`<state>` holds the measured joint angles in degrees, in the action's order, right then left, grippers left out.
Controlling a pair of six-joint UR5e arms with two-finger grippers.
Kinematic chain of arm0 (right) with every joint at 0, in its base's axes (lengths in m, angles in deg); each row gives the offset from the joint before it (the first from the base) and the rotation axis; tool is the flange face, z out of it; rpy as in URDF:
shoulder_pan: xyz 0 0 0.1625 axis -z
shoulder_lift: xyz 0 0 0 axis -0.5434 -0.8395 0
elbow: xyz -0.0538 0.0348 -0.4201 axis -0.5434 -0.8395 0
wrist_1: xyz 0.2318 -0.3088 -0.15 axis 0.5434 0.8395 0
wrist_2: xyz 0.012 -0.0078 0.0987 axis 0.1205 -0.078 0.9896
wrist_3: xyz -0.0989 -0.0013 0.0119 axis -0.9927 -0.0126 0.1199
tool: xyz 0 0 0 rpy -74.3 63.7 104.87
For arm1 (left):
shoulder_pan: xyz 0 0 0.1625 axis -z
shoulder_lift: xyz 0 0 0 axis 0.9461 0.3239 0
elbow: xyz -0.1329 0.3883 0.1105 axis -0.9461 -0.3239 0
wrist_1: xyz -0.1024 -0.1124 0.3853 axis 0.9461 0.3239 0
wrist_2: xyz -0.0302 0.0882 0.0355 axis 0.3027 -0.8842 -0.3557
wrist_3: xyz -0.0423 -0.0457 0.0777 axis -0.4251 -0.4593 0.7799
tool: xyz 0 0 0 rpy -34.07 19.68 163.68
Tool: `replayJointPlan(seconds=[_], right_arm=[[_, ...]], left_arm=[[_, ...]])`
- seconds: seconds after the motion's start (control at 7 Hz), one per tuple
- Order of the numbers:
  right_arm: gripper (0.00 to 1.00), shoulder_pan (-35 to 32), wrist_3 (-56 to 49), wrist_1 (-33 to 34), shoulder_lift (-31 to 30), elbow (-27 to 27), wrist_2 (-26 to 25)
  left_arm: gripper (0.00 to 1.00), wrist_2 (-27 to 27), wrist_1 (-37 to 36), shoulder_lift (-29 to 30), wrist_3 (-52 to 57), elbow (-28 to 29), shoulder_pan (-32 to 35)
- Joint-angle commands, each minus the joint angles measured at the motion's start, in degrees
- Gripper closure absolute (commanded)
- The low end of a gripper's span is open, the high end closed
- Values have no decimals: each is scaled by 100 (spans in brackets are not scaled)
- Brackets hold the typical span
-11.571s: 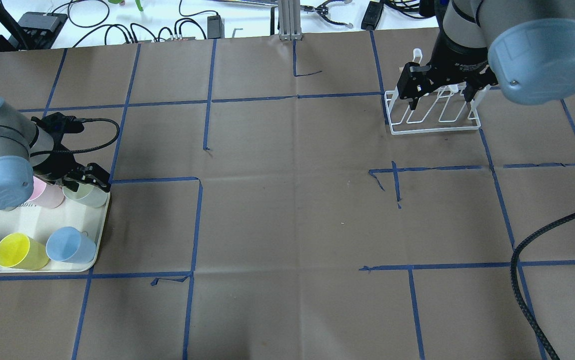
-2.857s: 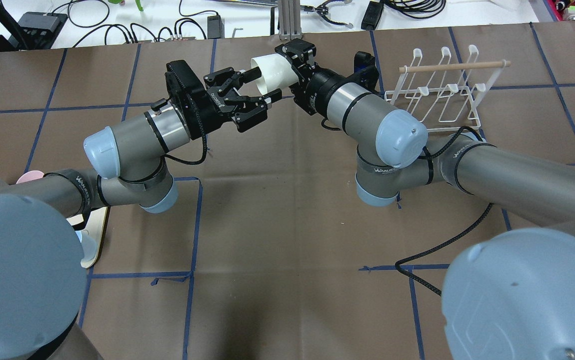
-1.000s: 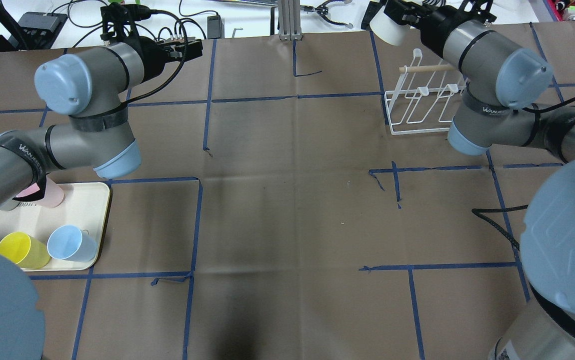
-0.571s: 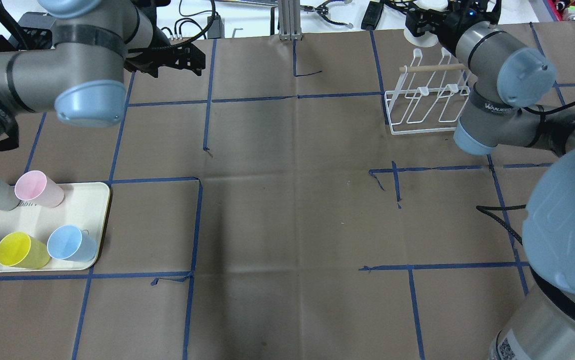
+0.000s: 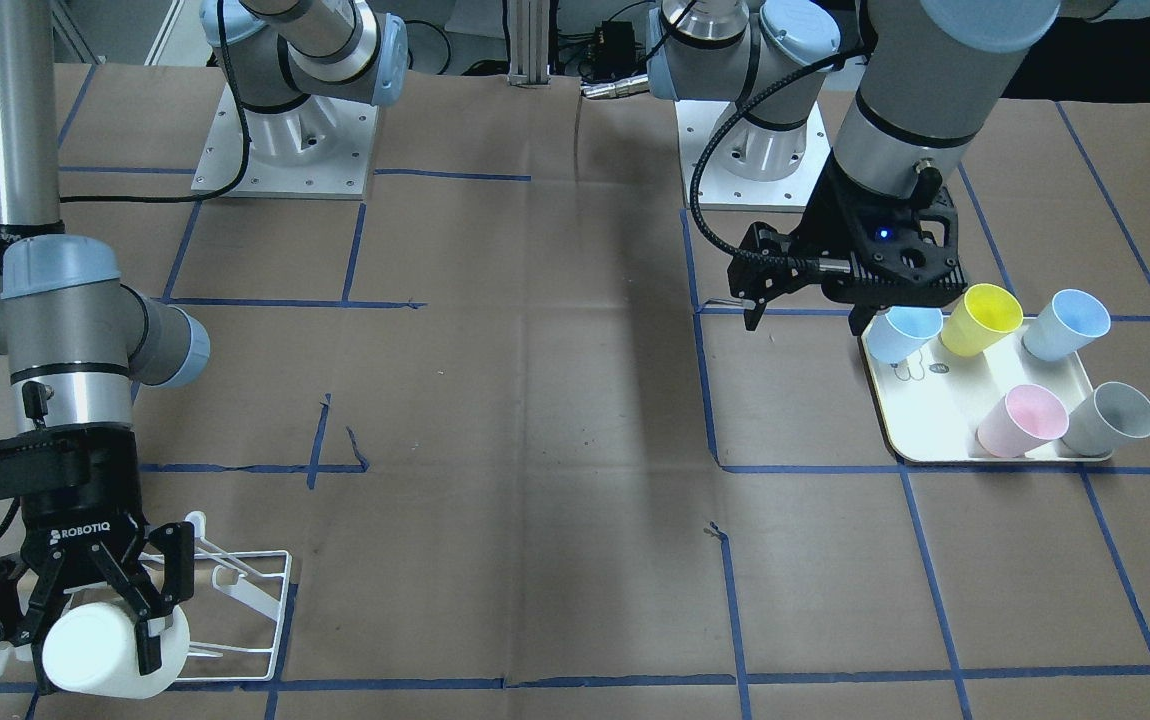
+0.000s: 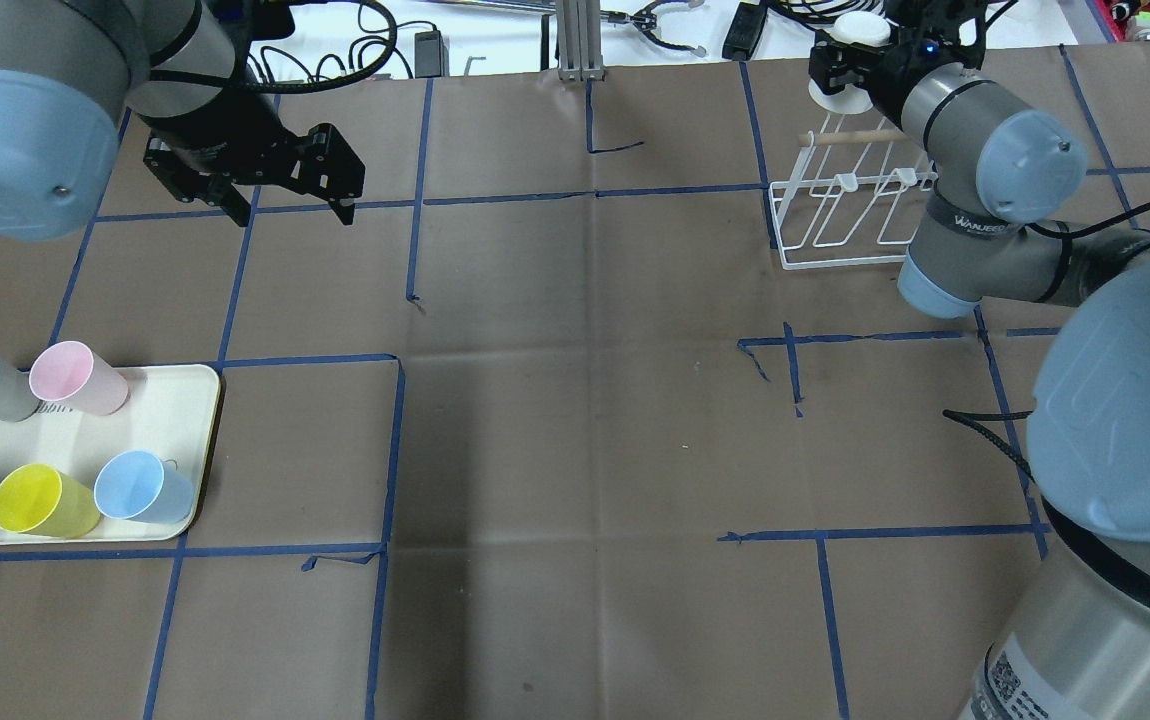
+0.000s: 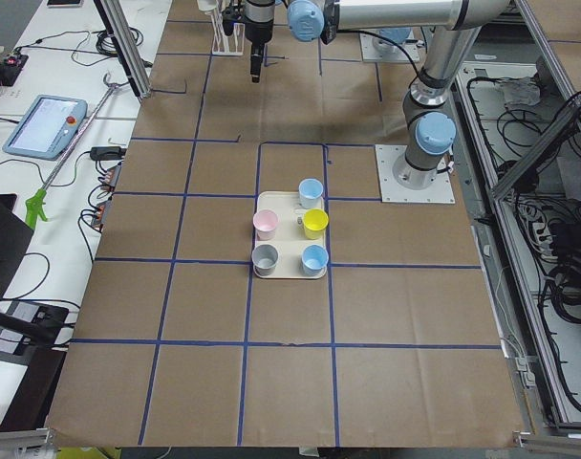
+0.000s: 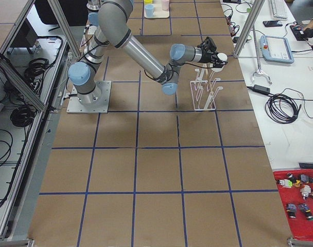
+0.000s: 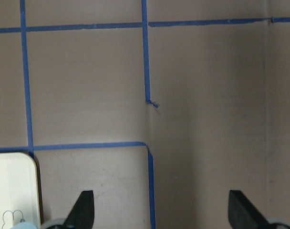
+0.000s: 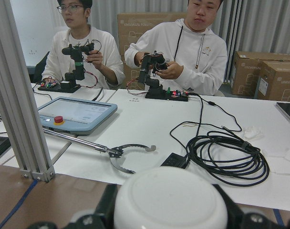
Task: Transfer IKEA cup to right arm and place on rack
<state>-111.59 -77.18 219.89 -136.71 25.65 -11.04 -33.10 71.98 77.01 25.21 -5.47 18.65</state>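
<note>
**Rack region.** The white cup (image 5: 103, 652) sits clenched between the fingers of the right gripper (image 5: 85, 635), directly over the rack (image 5: 260, 600) at its operator-side end, above the wooden handle (image 6: 860, 137). Whether the cup touches a prong cannot be told. The gripper lies roughly level and points away from the robot. Its wrist is turned so that the fingers close on the cup's sides. The right arm (image 5: 70, 340) reaches across the table (image 5: 535, 420) to the rack, its wrist bent just beside the rack's robot-side edge.

**Far from the rack.** The left gripper (image 6: 292, 208) hangs above the other half of the table, well apart from the rack. It points straight down with its fingers spread wide and nothing between them. The left arm (image 5: 925, 90) descends steeply to it from above.

**Farthest from the rack.** A cream tray (image 5: 900, 425) lies at the opposite end of the table. It holds a pale blue cup (image 5: 900, 333), a yellow cup (image 5: 980, 318), a second blue cup (image 5: 1065, 325), a pink cup (image 5: 1020, 420) and a grey cup (image 5: 1110, 418). The left gripper hovers high above the table, clear of the tray's rack-side corner.
</note>
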Motion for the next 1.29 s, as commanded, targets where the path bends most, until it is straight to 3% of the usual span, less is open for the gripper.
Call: replayJointPlan(seconds=[0.0, 0.14, 0.29, 0.43, 0.86, 1.14], right_arm=[[66, -16, -2, 36, 195, -50, 0], [60, -25, 7, 10, 195, 20, 0], [17, -33, 76, -8, 195, 81, 8], [1, -34, 94, 1, 195, 73, 52], [0, -34, 68, 71, 160, 21, 113], [0, -77, 225, 54, -189, -146, 123]], left_arm=[[0, -33, 115, -224, 24, -149, -36], [0, -42, 159, -391, 42, -341, -123], [0, -51, 177, -662, 285, -699, -324], [0, -173, 177, -952, 775, -1060, -805], [1, -552, 116, -1596, 2392, -2124, -2456], [1, -508, -15, -1518, 3002, -2232, -3014]])
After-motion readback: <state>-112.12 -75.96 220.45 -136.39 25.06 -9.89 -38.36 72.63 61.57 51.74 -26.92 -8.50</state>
